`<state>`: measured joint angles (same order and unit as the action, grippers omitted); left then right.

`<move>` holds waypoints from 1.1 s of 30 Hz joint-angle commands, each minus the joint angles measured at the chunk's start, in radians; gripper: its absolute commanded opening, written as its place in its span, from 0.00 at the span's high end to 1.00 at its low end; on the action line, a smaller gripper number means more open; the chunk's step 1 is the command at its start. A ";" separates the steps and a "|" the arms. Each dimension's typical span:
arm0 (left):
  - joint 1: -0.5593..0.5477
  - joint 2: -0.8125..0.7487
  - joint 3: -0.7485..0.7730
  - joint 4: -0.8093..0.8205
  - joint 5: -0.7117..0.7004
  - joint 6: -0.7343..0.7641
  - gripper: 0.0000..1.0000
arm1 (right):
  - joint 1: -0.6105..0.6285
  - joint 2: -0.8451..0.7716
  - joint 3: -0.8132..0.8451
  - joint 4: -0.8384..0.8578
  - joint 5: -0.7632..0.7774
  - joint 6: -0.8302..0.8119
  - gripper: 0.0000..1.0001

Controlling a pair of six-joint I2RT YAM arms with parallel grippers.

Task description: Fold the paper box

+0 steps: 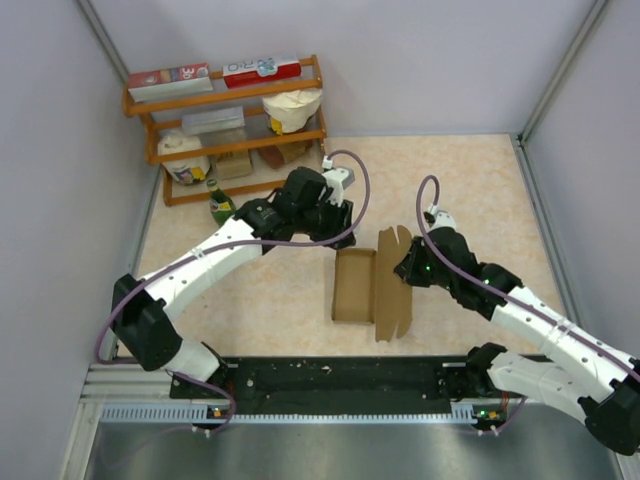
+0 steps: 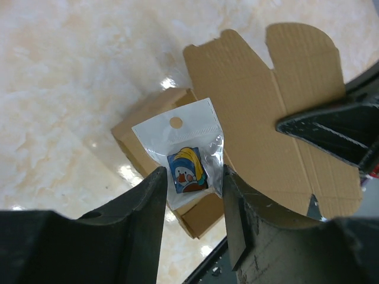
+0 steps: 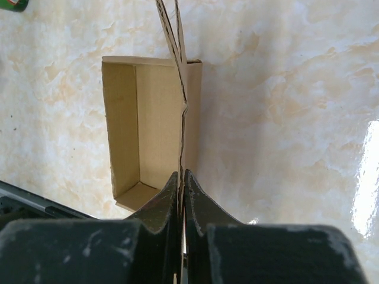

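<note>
Top view, desk: a beige marbled desk (image 1: 470, 180) is seen between pale walls.
Top view, paper box: the paper box (image 1: 353, 288) is laid near the middle of the desk, toward the near side. Its tray is turned open side up. Its lid panel is raised along the tray's right side.
Top view, left tool: the left tool (image 1: 335, 215) is held above the desk, just beyond the far end of the box. How its jaws stand cannot be told from here.
Top view, right tool: the right tool (image 1: 403, 268) is set against the raised lid from the right.
Top view, surroundings: a wooden shelf (image 1: 225, 100) loaded with boxes and bags is stood in the far left corner. A green bottle (image 1: 220, 205) is placed just in front of it.
Left wrist view, left tool: the jaws are partly spread, and a clear packet (image 2: 183, 148) is pinched by its lower sides between the fingers (image 2: 148, 201).
Left wrist view, packet: a punched hole is seen at its top, and a small blue and yellow cartoon picture inside.
Left wrist view, paper box: the tray is seen below the packet, with the scalloped lid to its right.
Right wrist view, right tool: the fingers (image 3: 163, 201) are pressed together on the lid's edge.
Right wrist view, paper box: the lid is seen edge-on and upright, with the open tray to its left on the desk.
</note>
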<state>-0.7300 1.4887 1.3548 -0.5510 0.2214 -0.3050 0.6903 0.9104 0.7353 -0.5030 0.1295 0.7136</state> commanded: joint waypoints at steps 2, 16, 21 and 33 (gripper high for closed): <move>-0.063 -0.008 -0.029 -0.003 0.050 -0.014 0.55 | -0.009 0.007 0.039 0.015 -0.011 -0.019 0.98; -0.131 0.038 -0.117 0.003 0.116 -0.048 0.36 | -0.012 0.031 0.044 0.015 -0.008 -0.026 0.98; -0.128 0.033 -0.108 -0.003 0.076 -0.039 0.27 | -0.017 0.035 0.049 0.009 -0.013 -0.046 0.97; 0.075 -0.178 -0.181 0.092 0.016 -0.043 0.23 | -0.037 0.186 0.225 -0.143 -0.103 -0.294 1.00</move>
<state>-0.7605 1.4670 1.2224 -0.5686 0.2543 -0.3401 0.6621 1.0523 0.8543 -0.5858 0.0631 0.5629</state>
